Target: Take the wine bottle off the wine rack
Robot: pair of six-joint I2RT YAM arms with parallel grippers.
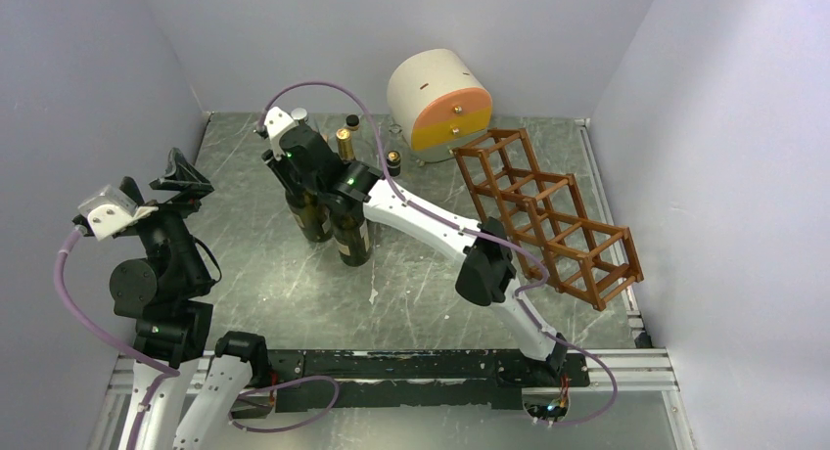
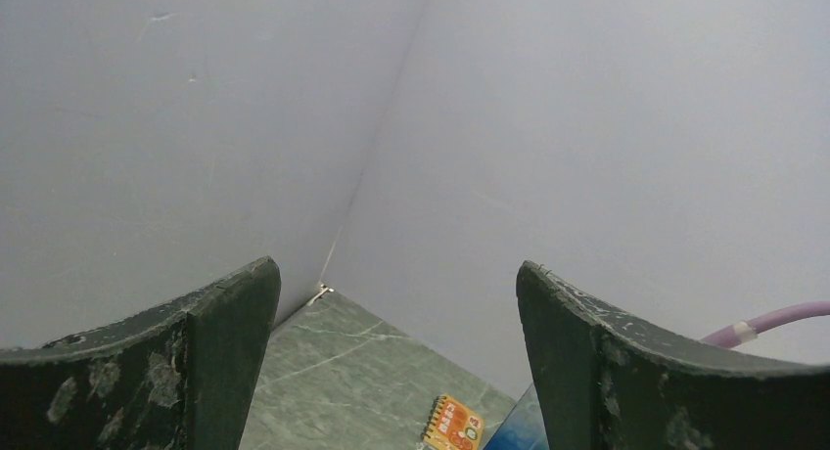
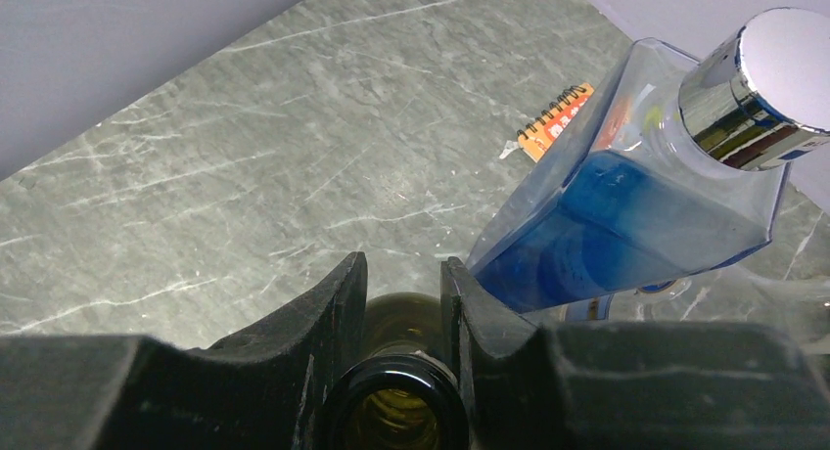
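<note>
The wine rack [image 1: 548, 215] is a reddish-brown lattice lying at the right of the table; its visible cells are empty. A dark green wine bottle [image 1: 311, 215] stands upright on the table, well left of the rack. My right gripper [image 1: 299, 176] reaches over it. In the right wrist view the gripper [image 3: 401, 264] is shut on the neck of this bottle [image 3: 396, 401], whose open mouth shows between the fingers. My left gripper [image 1: 186, 171] is raised at the far left; in its wrist view it [image 2: 396, 274] is open and empty, facing the back corner.
A second dark bottle [image 1: 352, 237] stands beside the held one. A clear blue bottle with a chrome cap [image 3: 626, 215] is close to the right finger. An orange notebook [image 3: 553, 122] lies behind. Small capped bottles [image 1: 345, 142] and a white-and-orange drum [image 1: 440, 103] stand at the back.
</note>
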